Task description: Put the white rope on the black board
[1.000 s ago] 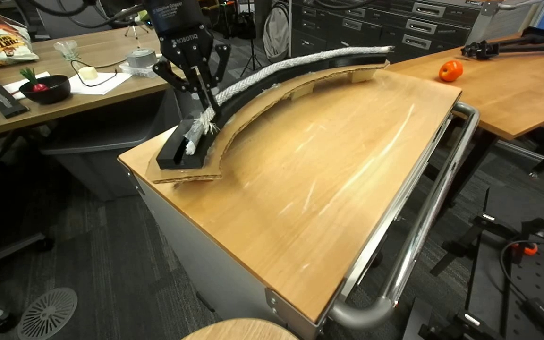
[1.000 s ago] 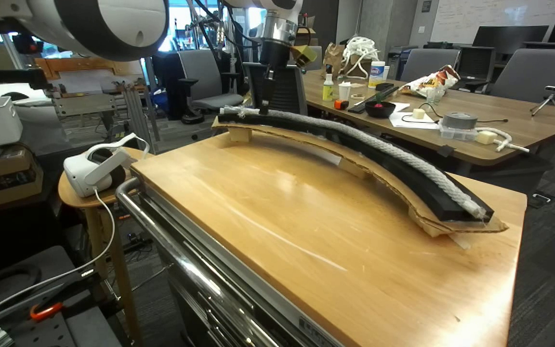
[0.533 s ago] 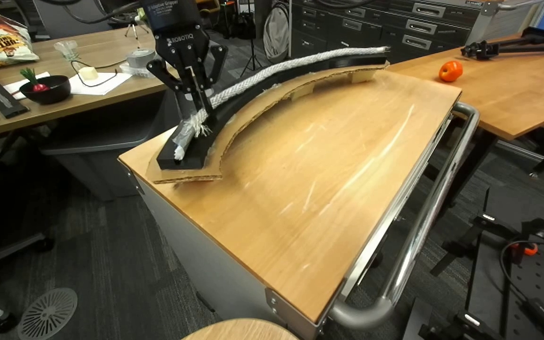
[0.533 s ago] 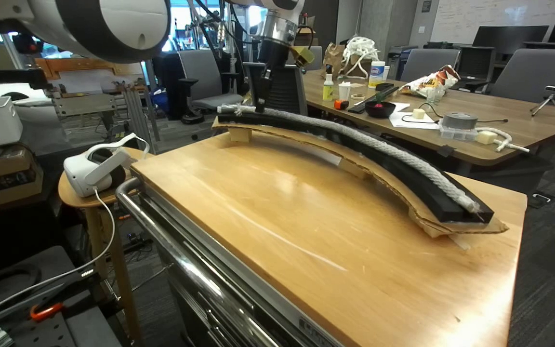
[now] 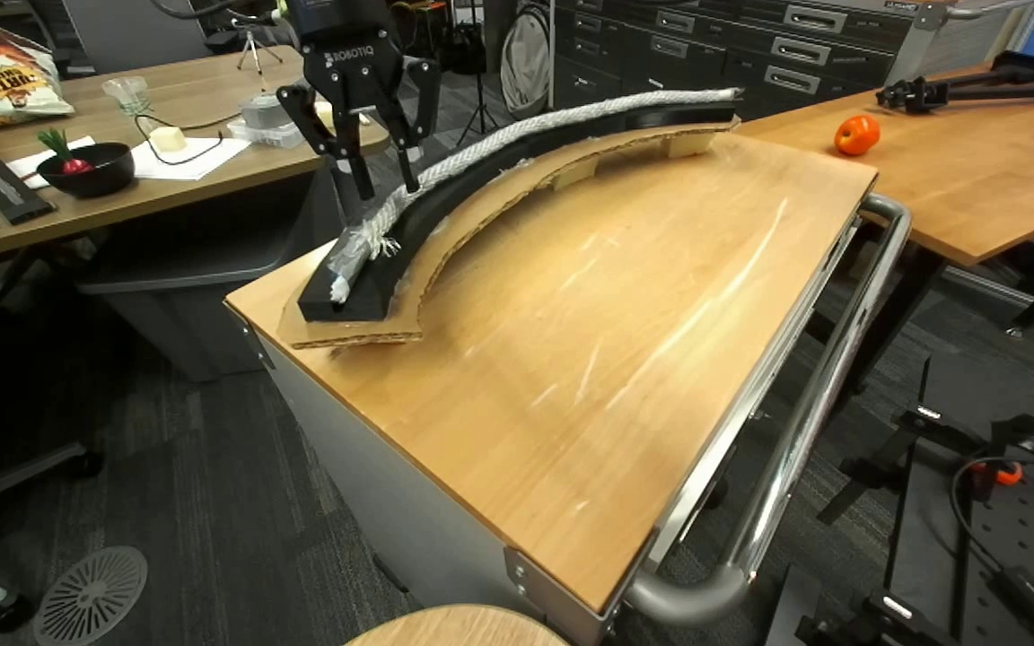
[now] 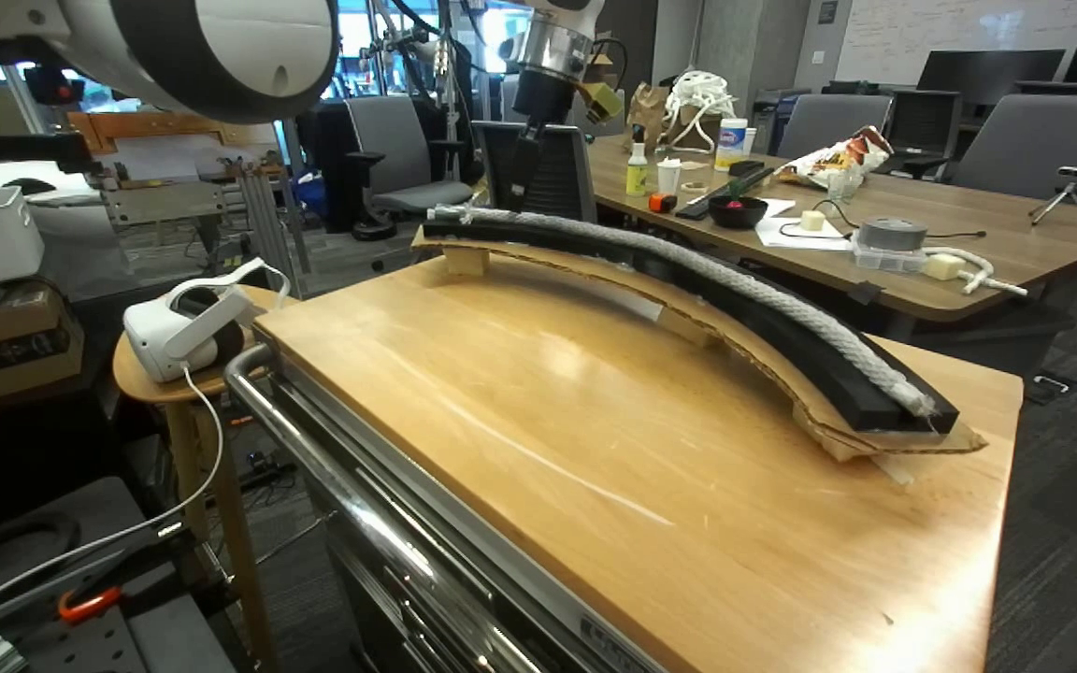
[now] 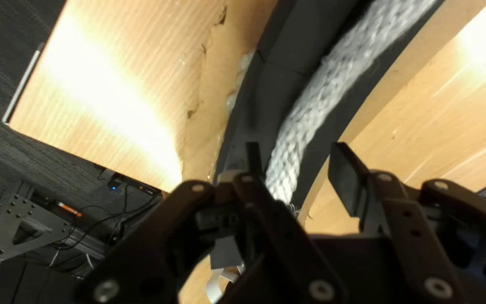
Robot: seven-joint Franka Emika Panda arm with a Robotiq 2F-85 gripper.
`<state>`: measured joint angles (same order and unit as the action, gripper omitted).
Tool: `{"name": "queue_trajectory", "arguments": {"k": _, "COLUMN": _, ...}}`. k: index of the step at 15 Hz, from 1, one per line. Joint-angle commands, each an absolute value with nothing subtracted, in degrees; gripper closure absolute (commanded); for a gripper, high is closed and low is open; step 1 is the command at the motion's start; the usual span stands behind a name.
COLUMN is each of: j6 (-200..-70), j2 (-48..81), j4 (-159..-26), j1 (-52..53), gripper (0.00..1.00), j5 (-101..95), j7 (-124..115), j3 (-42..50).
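Observation:
The white rope (image 5: 517,135) lies lengthwise along the black board (image 5: 427,206), following its curve; both also show in an exterior view, rope (image 6: 735,282) and board (image 6: 861,407). The rope's taped end (image 5: 348,260) rests over one end of the board. Its other end is near the board's opposite end. My gripper (image 5: 388,191) is open just above the rope, a little in from the taped end. In the wrist view the fingers (image 7: 297,147) are apart with the rope (image 7: 310,109) showing between and beyond them. The taped end is hidden there behind the gripper.
The board sits on a cardboard strip (image 5: 364,339) raised on small blocks on the wooden tabletop (image 5: 589,341). A metal rail (image 5: 804,449) runs along the cart's side. A brown table (image 6: 969,210) with a bowl, tape and chips bag stands behind. An orange tomato (image 5: 857,135) lies on another table.
The gripper held the rope and shifted it along the board toward the taped-end side. Since half a second ago its fingers have opened and risen slightly. The rope now lies released.

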<state>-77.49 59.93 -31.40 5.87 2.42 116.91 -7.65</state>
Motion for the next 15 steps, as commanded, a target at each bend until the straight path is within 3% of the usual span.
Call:
{"name": "queue_trajectory", "arguments": {"k": 1, "j6": -78.5, "j2": 58.7, "j4": -28.1, "j1": 3.2, "gripper": 0.23, "j5": 5.9, "j7": 115.9, "j3": -9.4}}
{"name": "queue_trajectory", "arguments": {"k": 4, "j6": -68.0, "j2": 53.0, "j4": -28.9, "j1": 0.9, "gripper": 0.01, "j5": 6.3, "j7": 117.2, "j3": -9.0}}
{"name": "queue_trajectory", "arguments": {"k": 8, "j6": -60.7, "j2": 51.4, "j4": -19.4, "j1": -2.0, "gripper": 0.0, "j5": 6.4, "j7": 109.8, "j3": -7.4}}
{"name": "queue_trajectory", "arguments": {"k": 9, "j6": -63.6, "j2": 47.2, "j4": -24.8, "j1": -4.4, "gripper": 0.0, "j5": 8.1, "j7": 108.2, "j3": -8.1}}
{"name": "queue_trajectory", "arguments": {"k": 15, "j6": -63.7, "j2": 49.7, "j4": -24.9, "j1": -2.3, "gripper": 0.0, "j5": 6.0, "j7": 111.3, "j3": -7.7}}
